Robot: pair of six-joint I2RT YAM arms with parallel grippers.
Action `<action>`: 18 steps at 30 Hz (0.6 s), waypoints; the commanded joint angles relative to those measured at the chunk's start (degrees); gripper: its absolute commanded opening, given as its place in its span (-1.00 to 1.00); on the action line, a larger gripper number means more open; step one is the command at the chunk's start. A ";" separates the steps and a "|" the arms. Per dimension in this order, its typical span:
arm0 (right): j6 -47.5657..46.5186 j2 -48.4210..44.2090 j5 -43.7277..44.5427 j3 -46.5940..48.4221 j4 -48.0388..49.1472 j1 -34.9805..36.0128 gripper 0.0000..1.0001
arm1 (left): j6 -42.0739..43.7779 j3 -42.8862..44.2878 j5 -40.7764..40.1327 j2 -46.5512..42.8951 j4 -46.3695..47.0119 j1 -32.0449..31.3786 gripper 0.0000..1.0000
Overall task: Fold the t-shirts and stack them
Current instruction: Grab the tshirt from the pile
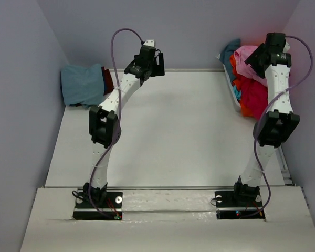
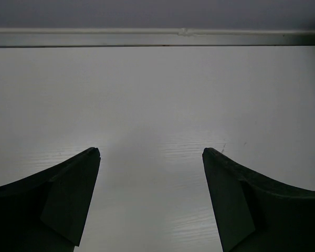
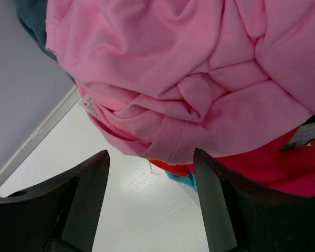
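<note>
Bright even light, soft shadows, pics sharp

- White table [image 1: 184,136], faintly grained, evenly lit.
- Plain lilac-grey back wall [image 1: 173,31] behind it.
- Side walls [image 1: 21,105] of the same colour close it in.
- Pale strip [image 2: 147,38] along the table's far edge.

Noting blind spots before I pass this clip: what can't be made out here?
Top view: the left arm covers part of a dark red cloth beside the folded teal-blue t-shirt; what it is is unclear.
Right wrist view: the pink t-shirt hides most of the pile; shirts beneath cannot be counted.
Left wrist view: only bare table ahead of the left gripper; no shirt in frame.
</note>
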 commanded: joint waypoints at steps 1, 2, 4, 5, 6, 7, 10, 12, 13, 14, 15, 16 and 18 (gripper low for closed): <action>1.13 1.49 4.13 4.07 0.92 0.35 0.42 | -0.58 0.12 1.57 -1.23 2.66 -0.32 0.82; 1.04 1.76 4.39 4.07 0.92 0.35 0.42 | -0.66 -0.50 1.83 -1.66 2.92 -0.32 0.82; 0.95 2.28 5.09 3.80 0.57 0.35 0.42 | -0.66 -1.90 2.18 -2.19 3.01 -0.32 0.82; 1.12 2.72 4.92 3.54 0.48 0.35 0.42 | -0.66 -2.78 2.18 -2.45 3.18 -0.32 0.82; 1.39 2.81 4.31 2.84 0.31 0.35 0.42 | -0.75 -3.31 2.18 -2.89 3.36 -0.32 0.82; 1.65 2.90 4.21 2.23 0.39 0.35 0.42 | -0.75 -3.84 2.36 -3.07 3.45 -0.32 0.82; 1.65 2.99 4.13 -0.15 0.74 0.35 0.42 | -0.66 -4.28 2.45 -3.33 3.45 -0.32 0.82; 1.57 2.99 3.69 -0.94 0.83 0.35 0.41 | -0.58 -4.11 2.54 -3.34 3.54 -0.32 0.82; 1.39 3.08 3.34 -1.38 1.09 0.35 0.41 | -0.49 -4.02 2.54 -3.34 3.45 -0.32 0.82; 1.30 3.08 3.07 -1.91 1.10 0.35 0.38 | -0.49 -3.84 2.54 -3.34 3.36 -0.32 0.82; 1.39 3.17 2.90 -2.00 1.01 0.35 0.34 | -0.49 -3.58 2.54 -3.34 3.27 -0.32 0.82; 1.22 3.08 2.46 -2.69 1.10 0.35 0.26 | -0.49 -3.40 2.62 -3.42 3.27 -0.32 0.82; 1.21 2.90 2.19 -2.97 1.19 0.35 0.17 | -0.49 -3.40 2.54 -3.42 3.27 -0.32 0.82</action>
